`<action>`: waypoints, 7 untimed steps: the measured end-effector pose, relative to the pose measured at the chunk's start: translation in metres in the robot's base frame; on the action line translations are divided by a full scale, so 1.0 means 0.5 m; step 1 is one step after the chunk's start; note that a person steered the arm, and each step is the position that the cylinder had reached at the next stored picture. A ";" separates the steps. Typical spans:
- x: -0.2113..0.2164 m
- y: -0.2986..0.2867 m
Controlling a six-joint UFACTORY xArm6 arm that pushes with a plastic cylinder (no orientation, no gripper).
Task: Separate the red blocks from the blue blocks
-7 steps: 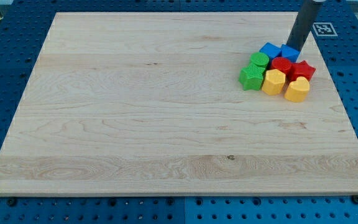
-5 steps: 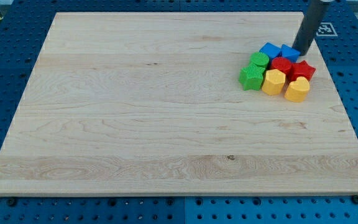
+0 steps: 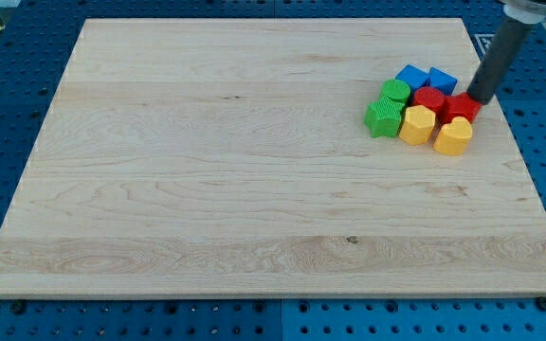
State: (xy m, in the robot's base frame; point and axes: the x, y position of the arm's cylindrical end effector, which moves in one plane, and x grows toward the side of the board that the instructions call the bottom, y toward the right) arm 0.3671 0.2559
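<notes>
The blocks sit in one tight cluster at the board's upper right. Two blue blocks, one and a blue cube, form its top row. Below them are a red cylinder and a red star. My tip is at the right side of the cluster, just right of the red star and touching or nearly touching it. The rod rises to the view's upper right.
Two green blocks sit at the cluster's left. Two yellow blocks form its bottom row. The wooden board lies on a blue perforated table; its right edge is close to my tip.
My tip has moved right and down, from just behind and right of the blue triangle to the right side of the red star. The blocks have not visibly moved.
</notes>
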 end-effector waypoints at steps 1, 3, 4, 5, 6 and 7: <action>-0.002 -0.083; 0.074 -0.144; 0.066 -0.082; 0.014 -0.071; -0.016 -0.070; -0.019 -0.025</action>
State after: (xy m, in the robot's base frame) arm 0.3575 0.2436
